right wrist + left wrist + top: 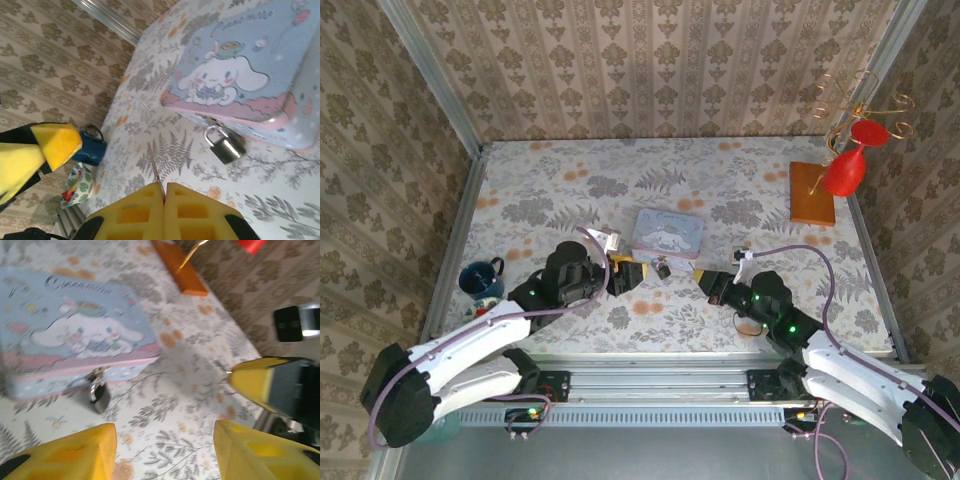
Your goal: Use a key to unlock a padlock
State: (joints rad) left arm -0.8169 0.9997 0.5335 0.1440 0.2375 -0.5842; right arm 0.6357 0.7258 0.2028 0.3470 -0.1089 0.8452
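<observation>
Two claws and several items are on your floral-print table, with places read from the top view. Item one is the tiny dark padlock with a silvery shackle. It lies on the tabletop at 6 o'clock of the tin, against the tin's near wall. In your wrist views the shackle reaches up to a small fitting on that wall and looks closed. Item two is the rectangular pale blue and pink cartoon tin, lid on, near the table's centre. Item three is the thin silvery metal key, seen edge-on as a narrow blade. It stands clear of the padlock. Item four is the dark blue ceramic mug, at 9 o'clock by the left wall, well apart from the tin. Item five is the orange wooden block at 2 o'clock. It carries a gold wire stand with a red goblet-shaped piece on it. Your left gripper sits at 9 o'clock of the padlock, just beside it. Its yellow fingers are spread apart with nothing between them. Your right gripper sits at 3 o'clock of the padlock, near it but not touching. Its yellow fingers are pressed together, pinching the key, whose blade juts out past the tips.
</observation>
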